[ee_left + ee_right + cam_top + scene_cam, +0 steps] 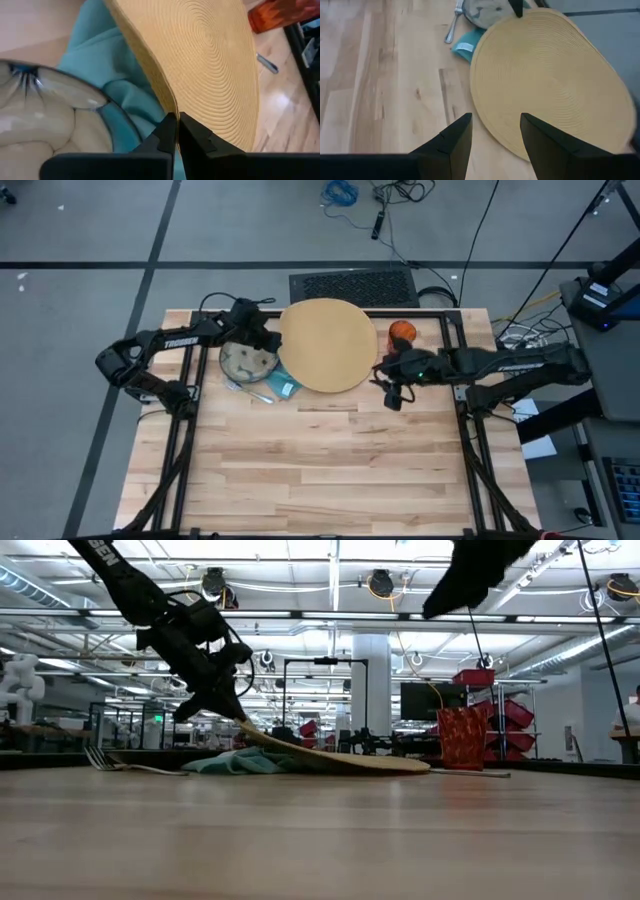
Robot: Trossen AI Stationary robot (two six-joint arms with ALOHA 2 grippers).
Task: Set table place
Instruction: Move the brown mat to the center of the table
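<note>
I see the table [330, 470]: light wood planks, black rail frame, near two-thirds bare with plenty of room to move.

The mat [328, 345] is big, round, tan, coiled-weave texture, at the far centre of the table. Its left edge is lifted, the right edge lies on the wood, so it slopes; the low view shows the tilt clearly.

The left gripper [176, 131] has its fingers pressed together on the mat's left rim, pinching it. The plate [247, 361] sits just beside that gripper: glass, scalloped pattern, pale with a dark rim. The teal napkin [131, 82], soft folded cloth, lies partly under the plate and under the raised mat edge.

The right gripper [495, 135] has its fingers spread, hovering well above the table at the mat's right-front edge, not touching it.

The orange cup [401, 332], small and translucent, stands just right of the mat near the far rail. The fork [105, 760] lies flat just in front of the plate; in the low view its tines point up.
</note>
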